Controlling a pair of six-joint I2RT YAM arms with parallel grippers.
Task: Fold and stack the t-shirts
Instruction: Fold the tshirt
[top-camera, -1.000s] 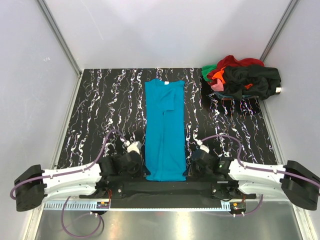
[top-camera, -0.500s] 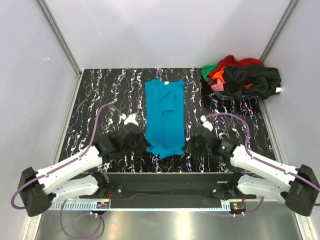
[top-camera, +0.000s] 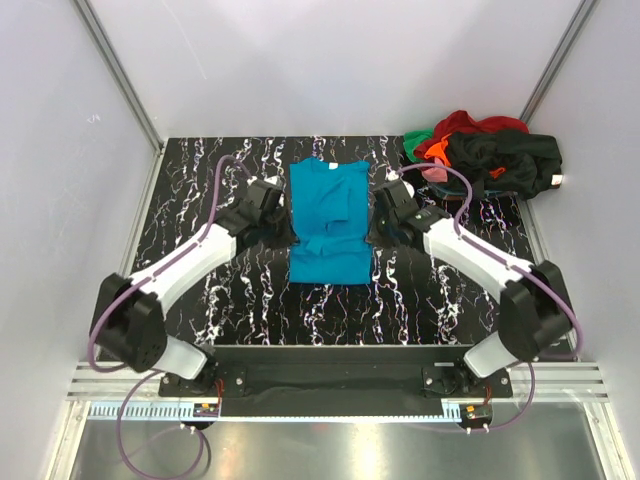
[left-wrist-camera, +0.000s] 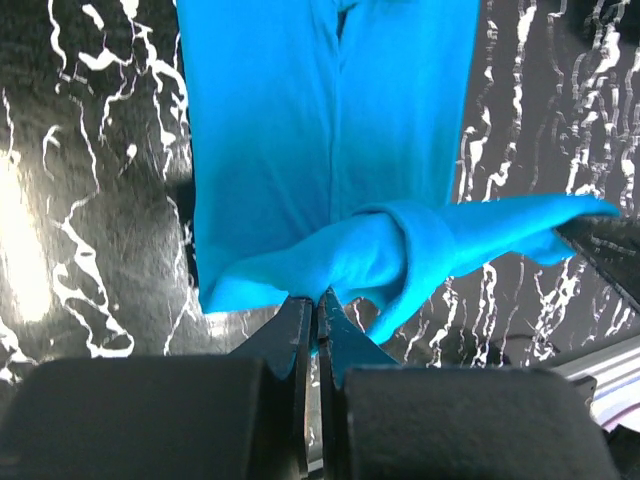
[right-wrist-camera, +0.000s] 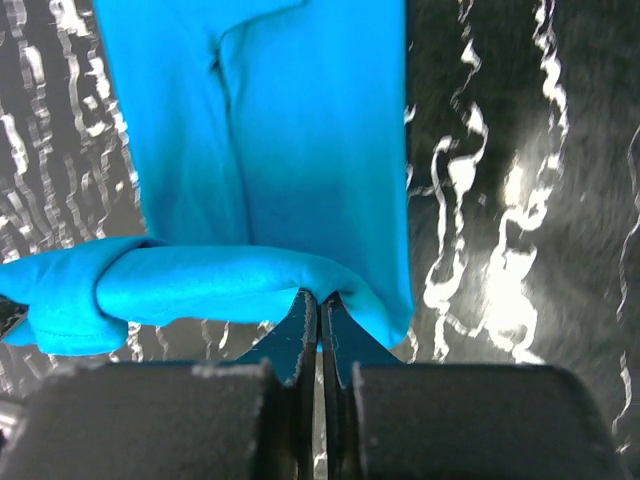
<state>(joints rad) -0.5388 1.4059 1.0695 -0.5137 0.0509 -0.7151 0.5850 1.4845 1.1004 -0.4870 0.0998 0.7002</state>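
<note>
The bright teal-blue t-shirt (top-camera: 328, 225) lies lengthwise in the middle of the table, its near half doubled over the far half. My left gripper (top-camera: 285, 234) is shut on the left corner of its hem (left-wrist-camera: 300, 270). My right gripper (top-camera: 376, 228) is shut on the right corner (right-wrist-camera: 350, 280). Between them the hem hangs as a rolled band a little above the flat part of the shirt (left-wrist-camera: 320, 140), which also shows in the right wrist view (right-wrist-camera: 270, 120). The other t-shirts lie in a heap (top-camera: 485, 160) at the far right corner: black, red, green, orange, pink.
The black marbled table (top-camera: 190, 220) has white walls on three sides and metal corner posts. The heap sits just behind my right arm's forearm (top-camera: 470, 255). Both arms stretch diagonally over the table's near half.
Both grippers have carried the shirt's hem from the near edge up over the shirt toward its collar end, doubling it. The fold line now lies mid-table.
</note>
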